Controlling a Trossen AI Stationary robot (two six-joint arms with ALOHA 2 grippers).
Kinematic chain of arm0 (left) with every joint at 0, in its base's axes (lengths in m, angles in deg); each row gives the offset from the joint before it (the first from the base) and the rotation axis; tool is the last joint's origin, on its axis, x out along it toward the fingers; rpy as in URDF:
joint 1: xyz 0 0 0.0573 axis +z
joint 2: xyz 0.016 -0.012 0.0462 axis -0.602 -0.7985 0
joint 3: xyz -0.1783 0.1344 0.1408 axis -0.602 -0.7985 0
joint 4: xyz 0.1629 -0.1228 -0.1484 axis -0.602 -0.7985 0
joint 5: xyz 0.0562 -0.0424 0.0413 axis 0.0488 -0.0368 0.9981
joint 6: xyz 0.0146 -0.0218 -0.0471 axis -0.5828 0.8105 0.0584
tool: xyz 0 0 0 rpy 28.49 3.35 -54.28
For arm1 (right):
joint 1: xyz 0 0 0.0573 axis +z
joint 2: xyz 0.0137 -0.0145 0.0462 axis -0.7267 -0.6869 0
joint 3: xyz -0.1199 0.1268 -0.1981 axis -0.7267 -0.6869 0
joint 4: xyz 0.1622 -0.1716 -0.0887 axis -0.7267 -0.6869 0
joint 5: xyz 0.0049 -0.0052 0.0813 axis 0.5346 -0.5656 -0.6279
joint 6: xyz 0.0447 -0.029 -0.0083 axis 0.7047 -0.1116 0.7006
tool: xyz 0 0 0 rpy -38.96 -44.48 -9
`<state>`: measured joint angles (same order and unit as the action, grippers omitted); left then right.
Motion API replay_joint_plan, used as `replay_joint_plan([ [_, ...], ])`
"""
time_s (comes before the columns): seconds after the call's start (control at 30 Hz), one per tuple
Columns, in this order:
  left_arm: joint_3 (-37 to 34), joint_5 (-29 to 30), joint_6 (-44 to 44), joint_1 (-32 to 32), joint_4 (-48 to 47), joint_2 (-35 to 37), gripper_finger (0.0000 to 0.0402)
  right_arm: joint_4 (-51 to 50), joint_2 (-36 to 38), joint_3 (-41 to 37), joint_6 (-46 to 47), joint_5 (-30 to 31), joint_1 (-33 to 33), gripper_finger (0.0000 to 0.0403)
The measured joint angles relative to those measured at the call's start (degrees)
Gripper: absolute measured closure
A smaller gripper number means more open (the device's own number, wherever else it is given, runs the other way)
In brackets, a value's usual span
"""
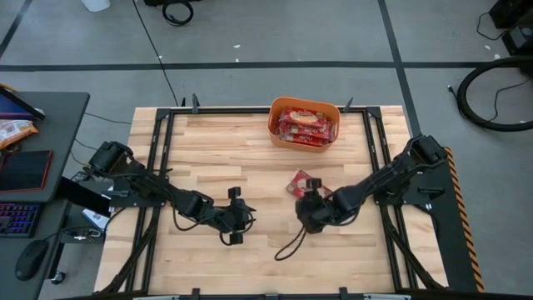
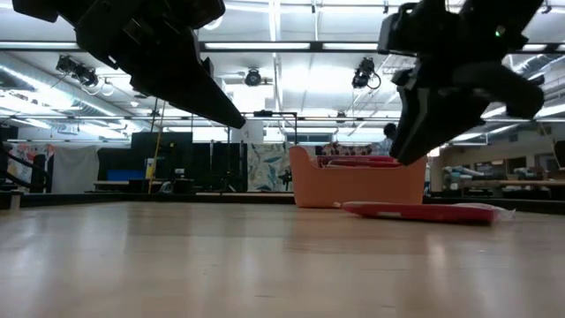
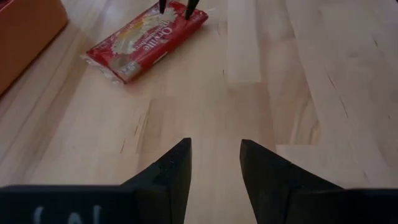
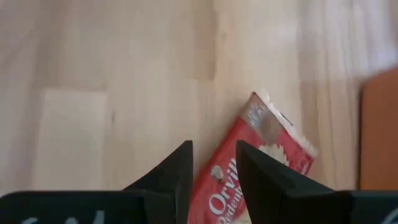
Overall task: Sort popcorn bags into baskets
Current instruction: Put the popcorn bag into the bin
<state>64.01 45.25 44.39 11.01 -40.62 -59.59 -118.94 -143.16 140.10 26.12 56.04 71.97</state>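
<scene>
One red popcorn bag (image 1: 300, 179) lies flat on the wooden table, a little in front of the orange basket (image 1: 275, 125) at the far middle. The basket holds several more red bags (image 1: 306, 125). My right gripper (image 4: 214, 165) is open and tilts down above the near end of the loose bag (image 4: 261, 162). In the low view it (image 2: 408, 157) hangs clear of the bag (image 2: 424, 211). My left gripper (image 3: 214, 158) is open over bare wood at mid-table, pointing toward the bag (image 3: 146, 40), with nothing between its fingers.
A thin black cable (image 1: 287, 246) loops from the wrist of my right gripper. Bare wood stretches between the arms and toward the near edge. A dark desk with a keyboard and an orange snack bag (image 1: 17, 129) stands left of the table.
</scene>
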Motion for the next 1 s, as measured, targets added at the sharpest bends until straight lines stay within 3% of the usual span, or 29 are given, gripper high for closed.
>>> replay_joint_plan([
  [0.17,0.00,0.02,0.00,0.00,0.01,0.00,0.0260,3.94,0.00,-3.93,8.26,3.90,0.36,0.0272],
  [0.43,0.00,0.01,0.00,0.00,0.01,0.00,0.0260,9.63,0.00,-7.90,10.28,1.84,-1.61,0.0220],
  [0.63,0.00,0.00,0.00,0.00,0.00,0.00,0.0260,15.13,0.00,-12.46,9.64,3.71,-1.48,0.0189],
  [0.83,0.00,0.00,0.00,0.00,0.00,0.00,0.0260,20.67,0.00,-17.67,8.44,4.82,-1.49,0.0194],
  [1.0,0.00,0.00,0.00,0.00,0.00,0.00,0.0260,22.64,0.14,-20.64,8.46,5.71,-1.48,0.0225],
])
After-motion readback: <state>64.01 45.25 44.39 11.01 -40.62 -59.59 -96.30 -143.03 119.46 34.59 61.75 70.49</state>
